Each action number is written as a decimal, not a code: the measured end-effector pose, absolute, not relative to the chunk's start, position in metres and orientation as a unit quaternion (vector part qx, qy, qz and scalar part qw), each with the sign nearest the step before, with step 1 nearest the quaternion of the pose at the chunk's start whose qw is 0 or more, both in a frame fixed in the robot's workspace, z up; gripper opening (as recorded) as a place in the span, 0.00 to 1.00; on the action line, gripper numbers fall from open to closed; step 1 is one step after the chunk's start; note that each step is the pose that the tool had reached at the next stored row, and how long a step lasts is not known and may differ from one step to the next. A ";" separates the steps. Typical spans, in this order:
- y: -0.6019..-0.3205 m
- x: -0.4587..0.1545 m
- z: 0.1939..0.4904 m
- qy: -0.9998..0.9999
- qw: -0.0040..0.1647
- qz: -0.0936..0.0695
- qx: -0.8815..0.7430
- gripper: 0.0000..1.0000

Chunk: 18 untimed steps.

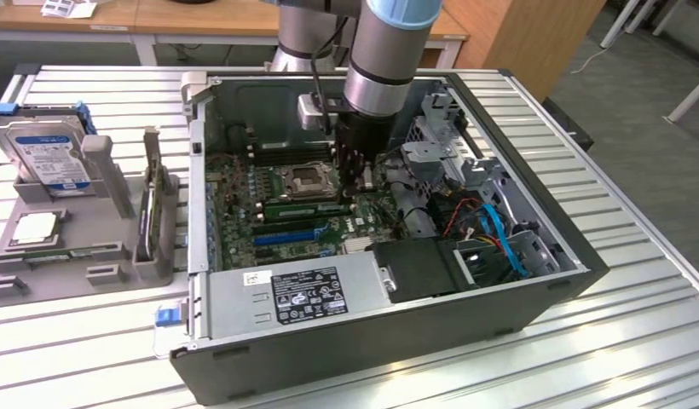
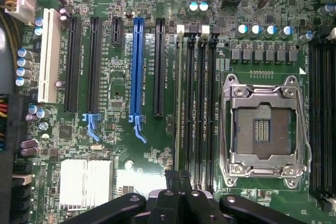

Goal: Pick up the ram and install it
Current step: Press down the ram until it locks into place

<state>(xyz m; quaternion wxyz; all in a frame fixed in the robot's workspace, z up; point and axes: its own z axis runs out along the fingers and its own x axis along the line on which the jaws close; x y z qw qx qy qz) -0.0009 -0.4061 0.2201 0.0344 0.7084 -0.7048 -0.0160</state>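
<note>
The ram [image 2: 178, 103] is a thin green stick standing edge-on in the black memory slot farthest from the CPU socket [image 2: 261, 129]. In the exterior view the ram [image 1: 305, 208] lies across the motherboard [image 1: 284, 243], just in front of the socket. My gripper [image 2: 178, 181] is shut, its dark fingertips pressed together directly over one end of the stick. In the exterior view the gripper [image 1: 352, 196] reaches straight down into the open computer case [image 1: 441, 315]. Whether the tips touch the stick is hidden.
A long blue slot [image 2: 137, 72] and black slots run beside the ram. Grey drive cages and coloured cables [image 1: 498, 230] crowd the case on the exterior view's right. On the exterior view's left, a grey fixture [image 1: 111, 256] holds a hard drive [image 1: 49, 153] and another green stick [image 1: 156, 217].
</note>
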 end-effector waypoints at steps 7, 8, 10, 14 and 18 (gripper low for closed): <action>-0.406 -0.016 0.237 -0.705 0.034 -0.016 0.708 0.11; -0.406 -0.020 0.237 -0.705 0.034 -0.016 0.708 0.11; -0.406 -0.029 0.238 -0.705 0.034 -0.016 0.708 0.11; -0.406 -0.048 0.238 -0.705 0.036 -0.013 0.708 0.11; -0.406 -0.066 0.238 -0.705 0.038 -0.010 0.708 0.11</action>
